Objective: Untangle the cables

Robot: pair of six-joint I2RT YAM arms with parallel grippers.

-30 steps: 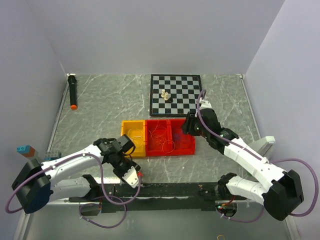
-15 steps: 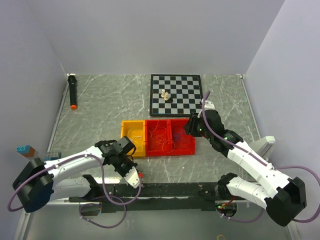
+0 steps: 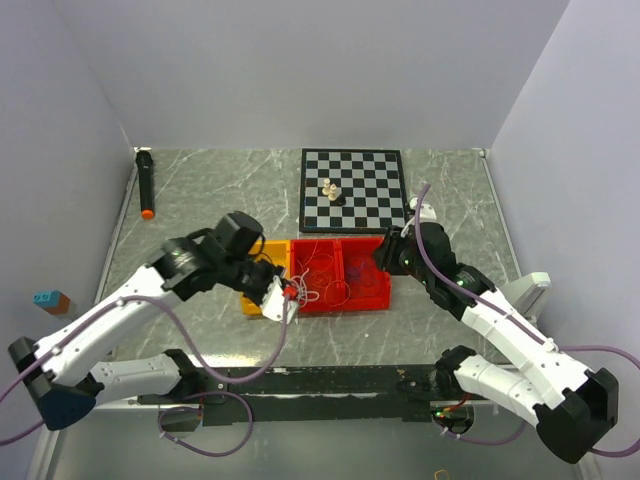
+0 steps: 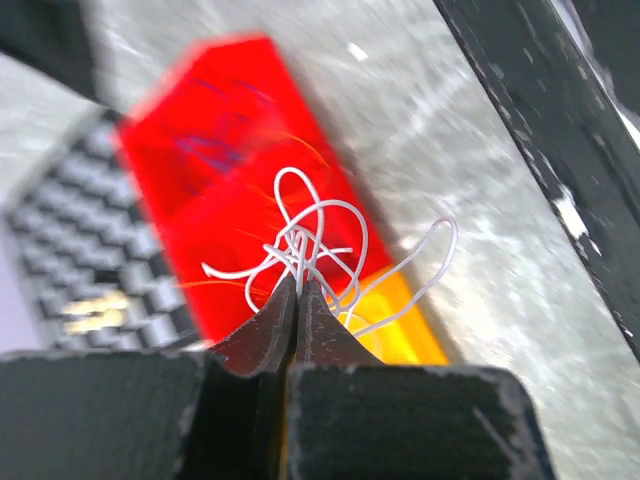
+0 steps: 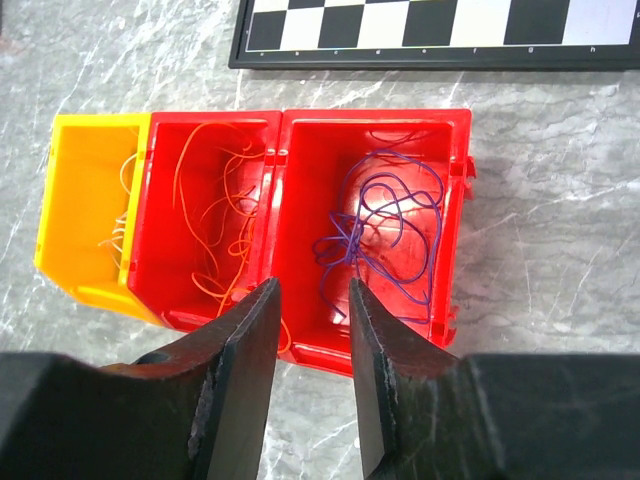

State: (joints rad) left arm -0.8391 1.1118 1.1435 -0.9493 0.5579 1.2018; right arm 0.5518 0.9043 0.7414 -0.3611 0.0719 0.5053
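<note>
Bright, even light; left wrist view blurred behind cables (image 4: 298, 243).

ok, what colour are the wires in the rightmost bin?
Purple. The wires in that red bin show best in the right wrist view.

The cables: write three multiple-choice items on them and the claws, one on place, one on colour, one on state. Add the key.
1. The purple cables lie in:
A. the yellow bin
B. the right-hand red bin
C. the chessboard

2. The cable bunch in the left claw is:
A. white
B. purple
C. orange

3. The right claw is:
A. shut on a purple cable
B. open, holding nothing
C. shut on a chess piece

Key:
1 B, the purple loops sit inside that bin's walls.
2 A, white loops fan out from the closed tips.
3 B, a clear gap shows between its fingers above the bins.
</note>
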